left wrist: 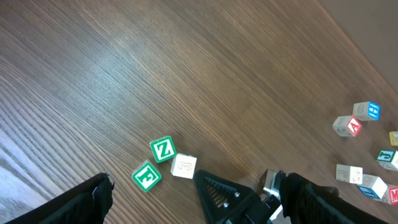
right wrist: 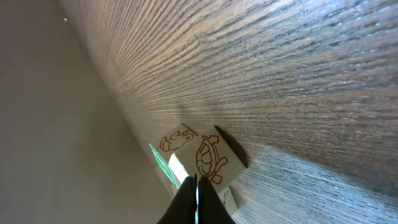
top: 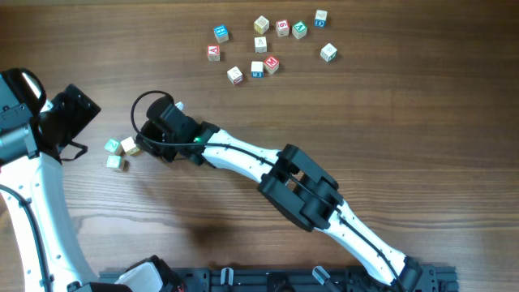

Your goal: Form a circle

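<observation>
A green-faced cube (left wrist: 163, 150) shows a green Z. The pale cube (left wrist: 184, 166) touching it bears a faint 3. Well apart from them, a scattered cube (left wrist: 352, 126) carries a red A. The other faces are too small to read.

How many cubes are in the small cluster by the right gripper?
3: a green-topped cube, a pale cube beside it, nearest the right gripper, and a third cube just below them. None seems hidden.

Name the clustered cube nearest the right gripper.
The pale cube at the right gripper tip; the green Z cube and other green cube lie beyond.
</observation>
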Robot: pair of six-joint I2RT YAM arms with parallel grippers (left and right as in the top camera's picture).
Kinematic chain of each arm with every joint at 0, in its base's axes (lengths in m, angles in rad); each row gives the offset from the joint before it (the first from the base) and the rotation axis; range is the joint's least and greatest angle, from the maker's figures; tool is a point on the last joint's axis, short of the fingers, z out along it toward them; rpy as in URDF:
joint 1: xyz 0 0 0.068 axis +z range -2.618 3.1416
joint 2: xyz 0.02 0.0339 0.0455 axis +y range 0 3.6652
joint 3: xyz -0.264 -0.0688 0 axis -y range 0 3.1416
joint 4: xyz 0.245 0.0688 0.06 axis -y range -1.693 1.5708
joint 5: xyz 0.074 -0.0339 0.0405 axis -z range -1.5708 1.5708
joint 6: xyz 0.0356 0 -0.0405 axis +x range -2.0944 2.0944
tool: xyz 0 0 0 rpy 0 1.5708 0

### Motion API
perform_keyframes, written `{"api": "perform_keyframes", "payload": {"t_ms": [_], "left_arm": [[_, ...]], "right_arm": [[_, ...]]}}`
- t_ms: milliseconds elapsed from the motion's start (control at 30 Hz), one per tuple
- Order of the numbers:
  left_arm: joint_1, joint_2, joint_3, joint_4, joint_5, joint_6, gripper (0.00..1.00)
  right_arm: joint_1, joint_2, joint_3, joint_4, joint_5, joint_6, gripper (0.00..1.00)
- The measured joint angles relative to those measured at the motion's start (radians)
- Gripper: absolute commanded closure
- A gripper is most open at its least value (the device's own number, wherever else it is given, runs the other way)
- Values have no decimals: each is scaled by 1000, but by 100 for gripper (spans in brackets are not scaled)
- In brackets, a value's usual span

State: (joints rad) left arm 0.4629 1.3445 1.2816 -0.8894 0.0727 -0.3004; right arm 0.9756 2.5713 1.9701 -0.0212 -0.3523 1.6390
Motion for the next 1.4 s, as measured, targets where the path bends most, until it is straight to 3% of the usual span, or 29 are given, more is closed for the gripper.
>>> {"api": "perform_keyframes", "payload": {"t_ms": [1167, 1400], "left_arm": [[0, 0, 0, 0, 0, 0, 10], [0, 0, 0, 0, -12, 0, 5]], "right_arm": [[0, 0, 0, -24, -22, 7, 96], [-15, 0, -1, -21, -28, -14, 95]]}}
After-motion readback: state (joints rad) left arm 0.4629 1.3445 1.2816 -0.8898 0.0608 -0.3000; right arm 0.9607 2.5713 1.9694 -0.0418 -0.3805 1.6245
